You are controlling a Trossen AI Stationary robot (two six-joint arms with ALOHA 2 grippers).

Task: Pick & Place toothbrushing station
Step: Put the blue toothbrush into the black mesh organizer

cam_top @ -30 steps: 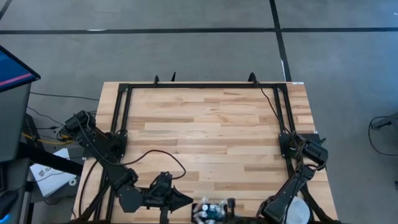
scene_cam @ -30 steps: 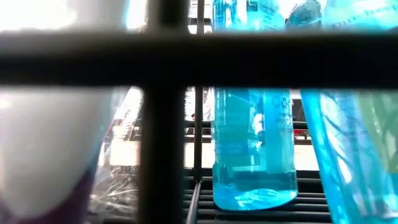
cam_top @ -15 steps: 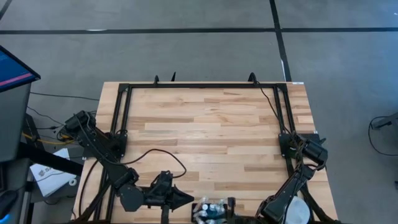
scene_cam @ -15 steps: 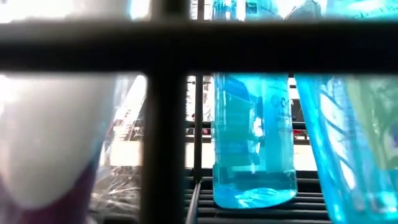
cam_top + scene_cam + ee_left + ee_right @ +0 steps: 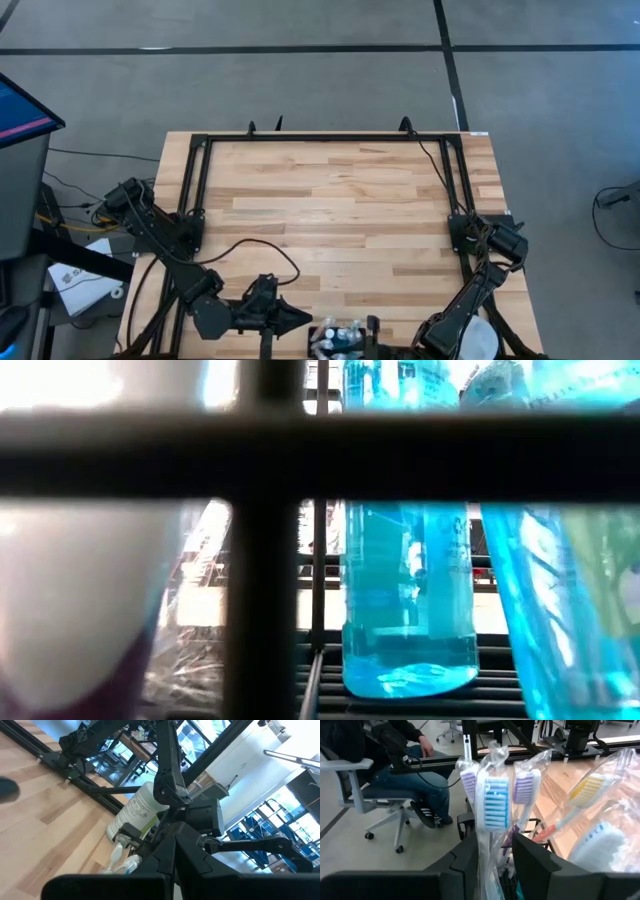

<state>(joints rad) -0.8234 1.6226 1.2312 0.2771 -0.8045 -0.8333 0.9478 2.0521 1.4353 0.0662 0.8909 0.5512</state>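
While the right gripper (image 5: 495,855) stood part-open around wrapped brushes (image 5: 492,805) at the table's (image 5: 340,200) near edge, releasing cleanly seemed wise.

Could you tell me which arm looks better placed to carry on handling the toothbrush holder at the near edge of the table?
Probably the right. Its hand sits right at the wrapped toothbrushes in the holder, one finger either side of them. The left hand is shut and only points toward the holder from beside it.

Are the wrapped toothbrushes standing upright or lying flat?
Upright. In the right wrist view the wrapped toothbrushes stand heads up, between the right gripper's fingers.
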